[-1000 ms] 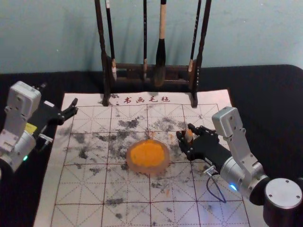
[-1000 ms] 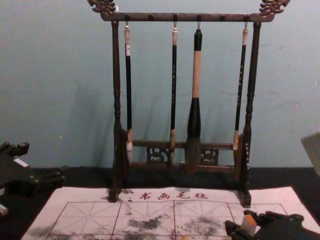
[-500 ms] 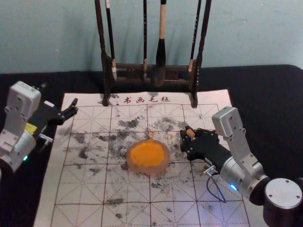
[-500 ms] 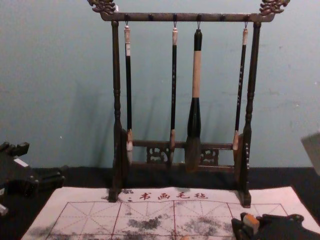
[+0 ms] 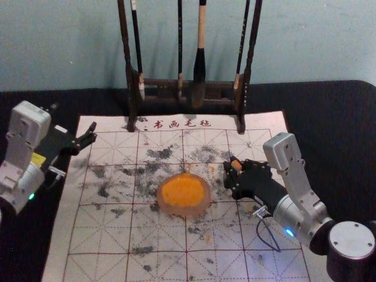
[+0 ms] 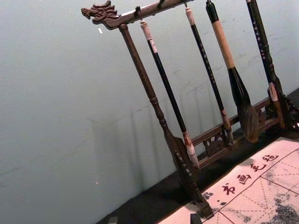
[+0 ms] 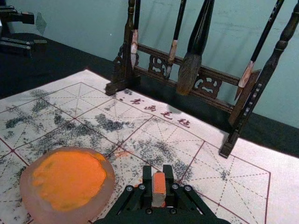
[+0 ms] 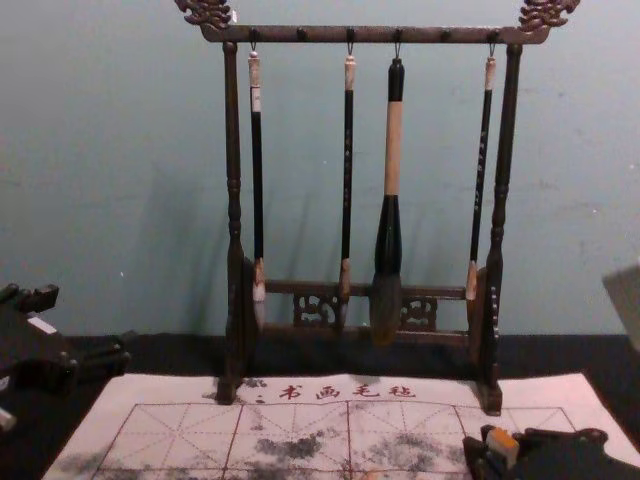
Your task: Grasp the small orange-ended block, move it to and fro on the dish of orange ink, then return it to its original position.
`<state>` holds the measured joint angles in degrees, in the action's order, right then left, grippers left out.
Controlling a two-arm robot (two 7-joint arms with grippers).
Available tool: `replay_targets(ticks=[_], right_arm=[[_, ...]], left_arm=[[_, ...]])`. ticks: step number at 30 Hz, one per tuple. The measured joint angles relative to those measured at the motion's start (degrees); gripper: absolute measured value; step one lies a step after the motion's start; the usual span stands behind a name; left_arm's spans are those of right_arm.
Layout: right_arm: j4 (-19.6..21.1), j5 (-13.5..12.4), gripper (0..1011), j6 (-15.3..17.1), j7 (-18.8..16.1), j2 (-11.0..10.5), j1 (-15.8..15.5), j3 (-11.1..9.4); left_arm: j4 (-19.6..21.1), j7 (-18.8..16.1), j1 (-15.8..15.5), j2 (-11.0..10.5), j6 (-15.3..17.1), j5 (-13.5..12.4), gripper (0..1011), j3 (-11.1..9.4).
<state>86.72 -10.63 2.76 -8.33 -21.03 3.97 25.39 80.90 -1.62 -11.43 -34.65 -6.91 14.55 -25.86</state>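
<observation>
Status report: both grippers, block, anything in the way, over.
Right gripper shut on block, right of dish. Left gripper open, parked left. Nothing seen over dish.

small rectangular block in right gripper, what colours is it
Orange and whitish; the block shows best in the right wrist view.

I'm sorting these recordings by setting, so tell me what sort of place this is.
Probably a calligraphy workspace: brushes hanging from a rack, a gridded mat, an orange ink dish.
</observation>
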Motion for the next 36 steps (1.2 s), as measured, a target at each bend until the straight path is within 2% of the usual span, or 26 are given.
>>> replay_targets(ticks=[2, 8, 15, 23, 29, 36], right_arm=[[0.0, 0.0, 112, 0.0, 0.0, 0.0, 0.0, 0.0], [0.9, -1.9, 112, 2.0, -2.3, 0.3, -0.4, -1.8], [4.8, -3.8, 112, 5.3, -5.3, -0.5, -1.2, -4.5], [8.8, -4.2, 112, 9.0, -8.1, -1.9, -0.8, -6.5], [9.0, -4.8, 112, 9.9, -10.4, -2.2, 1.2, -6.8], [6.6, -5.4, 112, 10.6, -13.4, -1.8, 5.3, -5.1]], left_arm=[[0.0, 0.0, 0.0, 0.0, 0.0, 0.0, 1001, 0.0], [0.0, 0.0, 0.0, 0.0, 0.0, 0.0, 1001, 0.0], [0.0, 0.0, 0.0, 0.0, 0.0, 0.0, 1001, 0.0], [0.0, 0.0, 0.0, 0.0, 0.0, 0.0, 1001, 0.0], [0.0, 0.0, 0.0, 0.0, 0.0, 0.0, 1001, 0.0], [0.0, 0.0, 0.0, 0.0, 0.0, 0.0, 1001, 0.0]])
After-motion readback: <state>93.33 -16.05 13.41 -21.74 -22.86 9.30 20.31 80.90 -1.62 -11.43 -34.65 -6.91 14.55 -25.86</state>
